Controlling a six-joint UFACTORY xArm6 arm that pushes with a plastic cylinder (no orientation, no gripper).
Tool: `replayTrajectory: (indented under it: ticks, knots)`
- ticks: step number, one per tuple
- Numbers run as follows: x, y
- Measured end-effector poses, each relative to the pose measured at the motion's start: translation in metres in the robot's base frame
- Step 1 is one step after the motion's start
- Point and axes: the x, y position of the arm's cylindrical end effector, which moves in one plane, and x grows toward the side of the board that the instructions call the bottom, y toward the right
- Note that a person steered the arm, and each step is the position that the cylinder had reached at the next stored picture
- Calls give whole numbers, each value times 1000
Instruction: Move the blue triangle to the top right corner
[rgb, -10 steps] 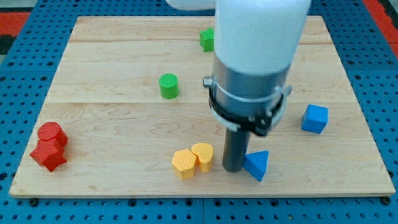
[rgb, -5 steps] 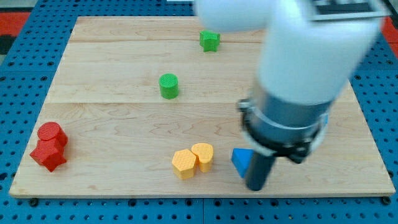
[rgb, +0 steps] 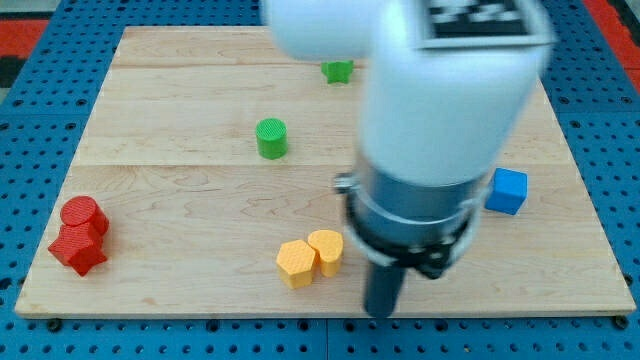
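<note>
The blue triangle does not show in the camera view; the arm's wide white and grey body covers the board's lower middle, where it last lay. My tip (rgb: 381, 312) is at the board's bottom edge, right of and below the two yellow blocks (rgb: 310, 257). I cannot tell whether the tip touches the triangle. The board's top right corner (rgb: 520, 35) is partly behind the arm.
A blue cube (rgb: 507, 190) sits at the right, just beside the arm. A green cylinder (rgb: 270, 138) is left of centre and a green star (rgb: 338, 70) near the top. Two red blocks (rgb: 80, 235) sit together at the lower left.
My tip moved right and down around the blue triangle, then left along the bottom edge. The triangle shifted left and is now hidden behind the arm. The blue cube shows again.
</note>
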Motion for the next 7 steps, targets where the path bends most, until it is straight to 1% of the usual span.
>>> replayTrajectory:
  ticks: [2,3,4,5,6,7]
  knots:
    - [-26,29]
    - [-47,29]
    - [-58,71]
    - [-88,71]
    - [-112,50]
    - [-146,37]
